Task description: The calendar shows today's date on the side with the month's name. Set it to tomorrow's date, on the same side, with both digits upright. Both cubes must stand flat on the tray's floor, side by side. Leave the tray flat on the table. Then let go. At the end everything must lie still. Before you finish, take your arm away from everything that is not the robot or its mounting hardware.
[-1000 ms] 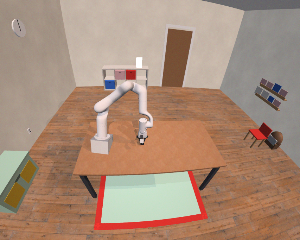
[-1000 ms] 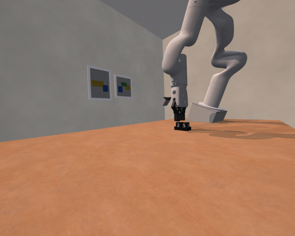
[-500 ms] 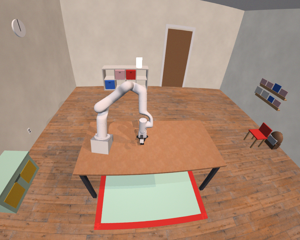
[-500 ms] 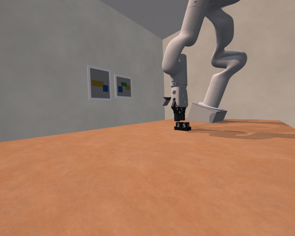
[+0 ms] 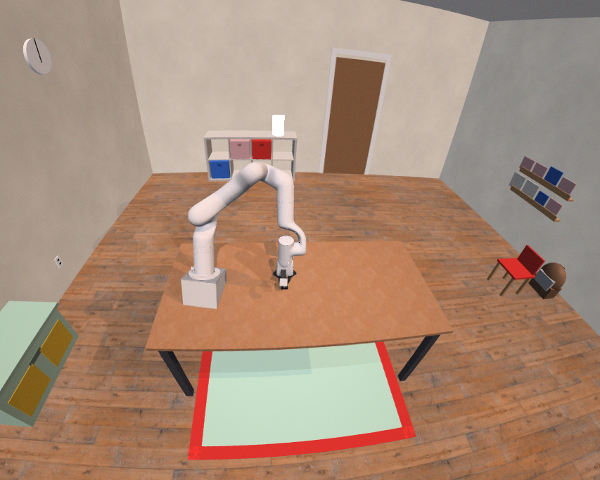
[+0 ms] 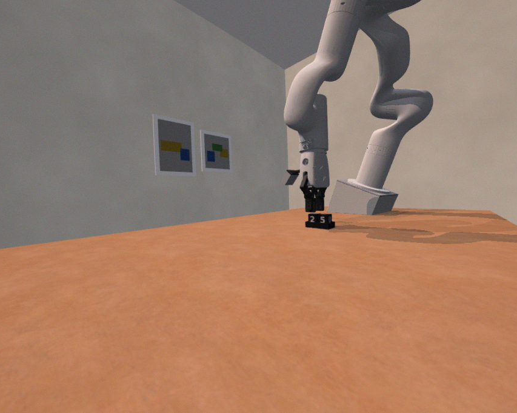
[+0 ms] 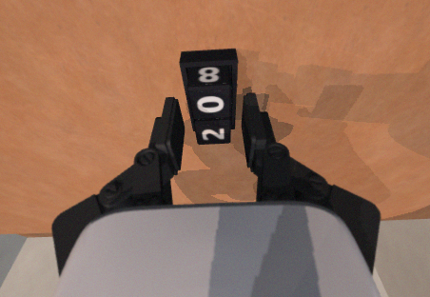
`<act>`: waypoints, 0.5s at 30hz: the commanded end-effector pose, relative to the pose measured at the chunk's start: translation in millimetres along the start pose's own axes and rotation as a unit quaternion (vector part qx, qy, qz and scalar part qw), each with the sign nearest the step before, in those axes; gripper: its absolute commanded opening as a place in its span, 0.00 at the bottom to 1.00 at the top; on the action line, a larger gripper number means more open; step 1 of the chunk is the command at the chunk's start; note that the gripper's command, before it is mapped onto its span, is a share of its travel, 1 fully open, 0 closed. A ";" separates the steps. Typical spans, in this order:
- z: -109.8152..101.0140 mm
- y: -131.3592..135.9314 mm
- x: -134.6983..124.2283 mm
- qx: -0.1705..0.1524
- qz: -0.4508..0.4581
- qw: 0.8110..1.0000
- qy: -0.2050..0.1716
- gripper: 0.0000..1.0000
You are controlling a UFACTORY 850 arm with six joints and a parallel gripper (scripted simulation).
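On the smooth orange table [image 6: 205, 310], the black gripper [image 7: 210, 130] spreads apart astride boxy cubes [image 7: 209, 104].

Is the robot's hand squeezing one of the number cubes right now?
No, the hand is open, its fingers standing apart from the cube between them.

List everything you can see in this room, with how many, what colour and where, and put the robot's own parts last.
Calendar tray: one, black, on table beneath the claw.
Digit cubes: two, black with white digits, in the tray; exterior view reads 2 5.
Table: one, brown top, dark legs.
Rug: one, pale green, red border, before the table.
Shelf unit: one, white; blue, pink, red bins.
Door: one, brown, back wall.
Clock: one, white, wall.
Chair: one, red, by the wall.
Cabinet: one, green, yellow fronts.
Wall pictures: two, grey.
Arm: one, white.
Claw: one, black, open, straddling the cubes.
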State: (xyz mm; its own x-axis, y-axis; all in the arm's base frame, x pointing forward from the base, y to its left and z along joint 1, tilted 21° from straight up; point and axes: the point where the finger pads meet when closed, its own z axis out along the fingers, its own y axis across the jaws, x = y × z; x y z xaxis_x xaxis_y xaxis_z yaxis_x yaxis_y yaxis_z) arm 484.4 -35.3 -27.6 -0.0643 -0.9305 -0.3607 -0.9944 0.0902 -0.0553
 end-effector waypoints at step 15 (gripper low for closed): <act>-0.6 -1.6 0.2 0.001 0.000 1.000 0.000 0.47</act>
State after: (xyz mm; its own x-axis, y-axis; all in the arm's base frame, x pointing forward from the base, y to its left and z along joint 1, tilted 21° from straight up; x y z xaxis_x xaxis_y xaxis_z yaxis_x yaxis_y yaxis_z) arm 485.0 -35.4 -27.6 -0.0643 -0.9305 -0.3607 -0.9944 0.0902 -0.0553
